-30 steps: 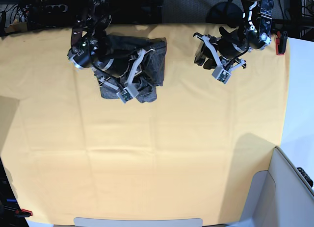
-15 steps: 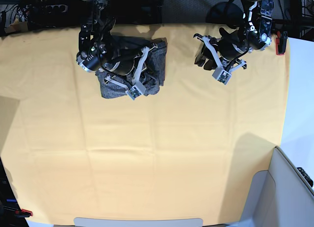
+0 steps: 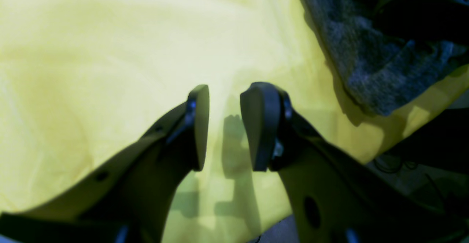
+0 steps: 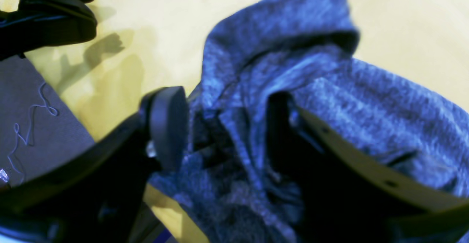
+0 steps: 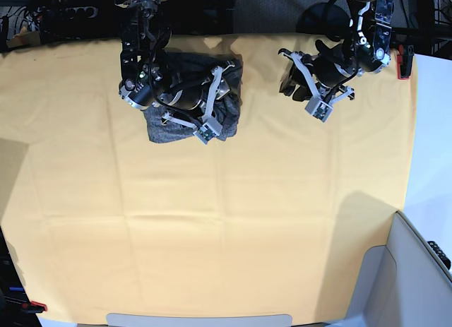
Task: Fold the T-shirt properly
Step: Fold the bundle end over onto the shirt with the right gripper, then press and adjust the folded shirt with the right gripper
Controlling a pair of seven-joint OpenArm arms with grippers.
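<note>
Base view shows the heathered dark grey knit T-shirt [image 5: 159,126] bunched into a compact heap at the far edge of the yellow-orange table cloth [image 5: 212,235], with the right gripper [image 5: 224,83] directly over it. The left gripper [image 5: 288,74] hangs over bare cloth, well apart from the shirt. The right wrist view adds what the base view hides: the right jaws stand apart, folds of grey knit lying loose between them. The left wrist view shows its jaws parted on nothing, the shirt's edge [image 3: 366,70] off to one side.
</note>
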